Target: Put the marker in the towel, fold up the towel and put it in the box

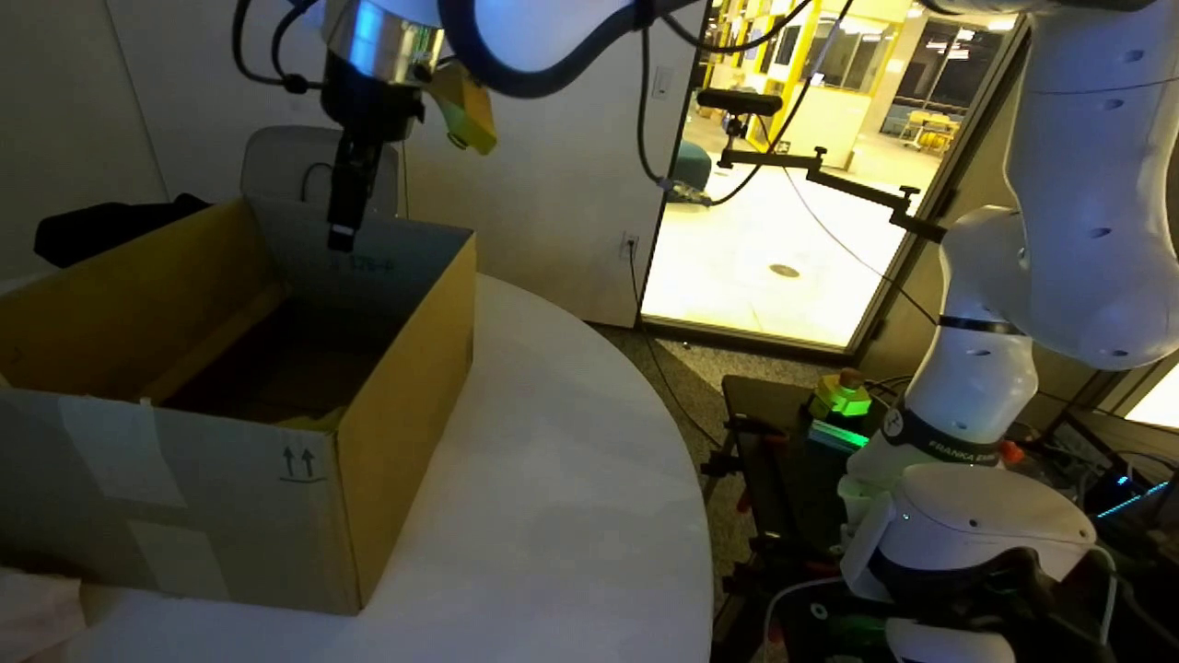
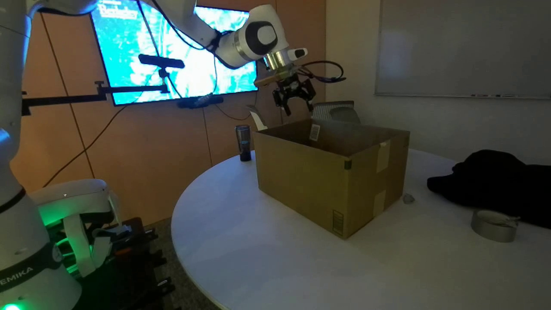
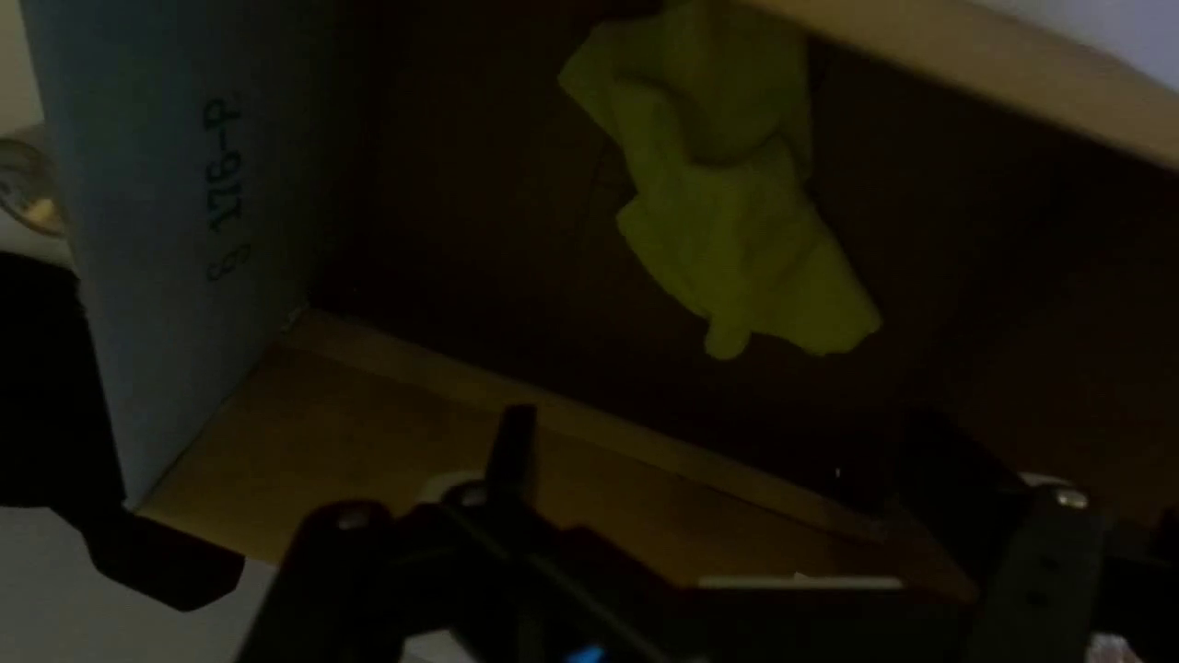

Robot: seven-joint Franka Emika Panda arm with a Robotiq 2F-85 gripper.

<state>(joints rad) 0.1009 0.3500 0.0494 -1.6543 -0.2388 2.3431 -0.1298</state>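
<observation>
The gripper (image 2: 299,110) hangs over the box (image 2: 301,176), tips down and spread wide. In the wrist view its two fingers (image 3: 513,456) stand well apart at the bottom, clear of the towel (image 3: 737,221), which lies crumpled on the box's floor. The towel is touching or just beside one long wall, I cannot tell which; that wall's rim crosses its upper end in the wrist view. In an exterior view, what looks like a bit of it shows over the rim, just inside the corner by the arrow marks (image 1: 299,463).

The box stands open-topped on the round table (image 2: 241,232), in from the curved edge. Near its left corner in an exterior view, a tumbler (image 2: 243,144) stands at the table's far edge. A small scrap (image 2: 408,198) lies just beside the foot of the right-hand wall. Farther right, well apart from the box, are the tape (image 2: 493,232) and, near it, a black bundle (image 2: 495,181). Beyond the table are a chair (image 1: 313,161), a screen (image 2: 172,51) and a whiteboard (image 2: 465,49).
</observation>
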